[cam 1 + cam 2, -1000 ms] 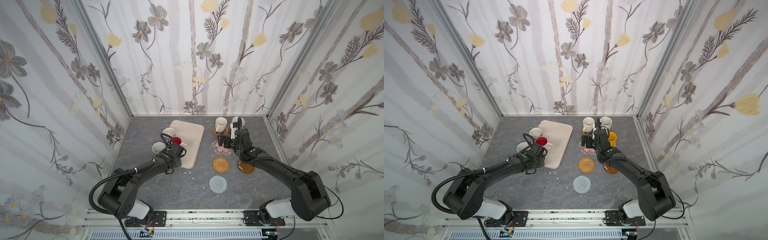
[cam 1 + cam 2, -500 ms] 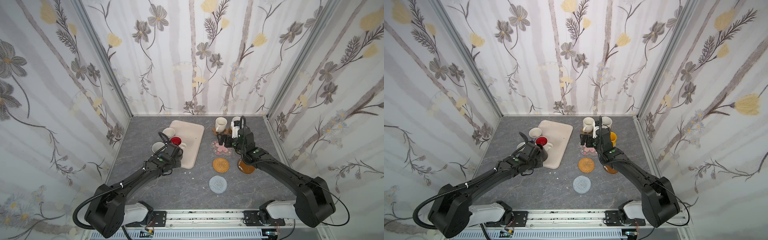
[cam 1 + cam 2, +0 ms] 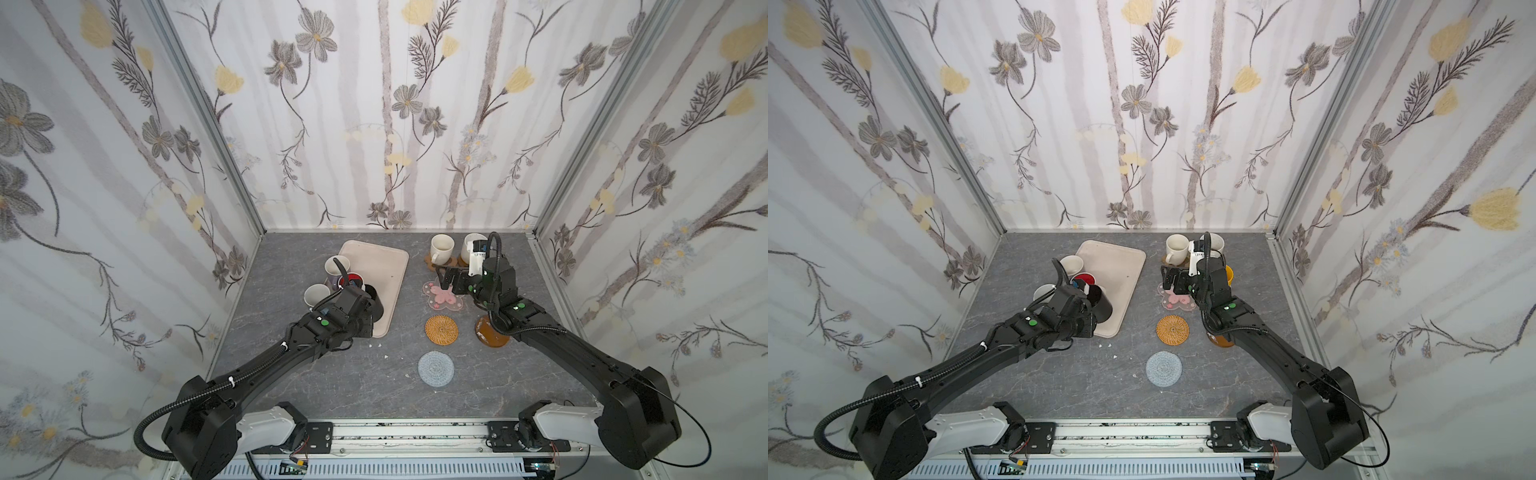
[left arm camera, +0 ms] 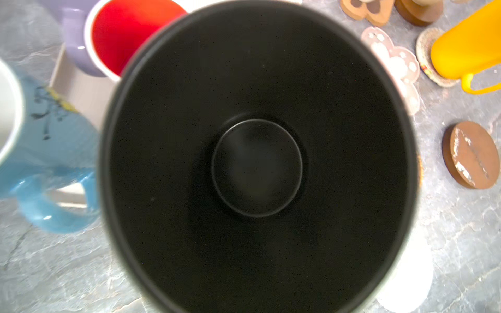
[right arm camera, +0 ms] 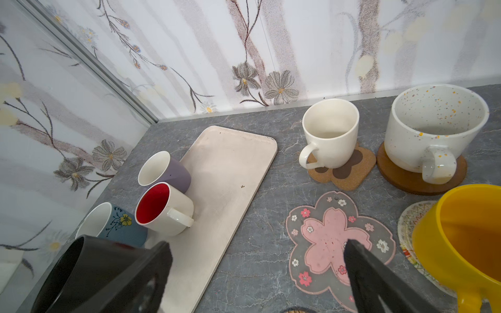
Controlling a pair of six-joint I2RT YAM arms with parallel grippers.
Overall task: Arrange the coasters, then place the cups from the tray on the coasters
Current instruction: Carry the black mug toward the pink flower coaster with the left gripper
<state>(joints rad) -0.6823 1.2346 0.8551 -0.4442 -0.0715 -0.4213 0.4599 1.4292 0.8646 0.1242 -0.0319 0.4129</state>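
Your left claw (image 3: 362, 297) now pinches the black cup (image 3: 377, 309), tilted up off the tray (image 3: 386, 257), so the pink coaster (image 3: 444, 297) under your spread, empty right claw (image 3: 447, 279) looks next.

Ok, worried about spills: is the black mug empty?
Empty: the left wrist view looks straight into the black mug and shows only its bare bottom.
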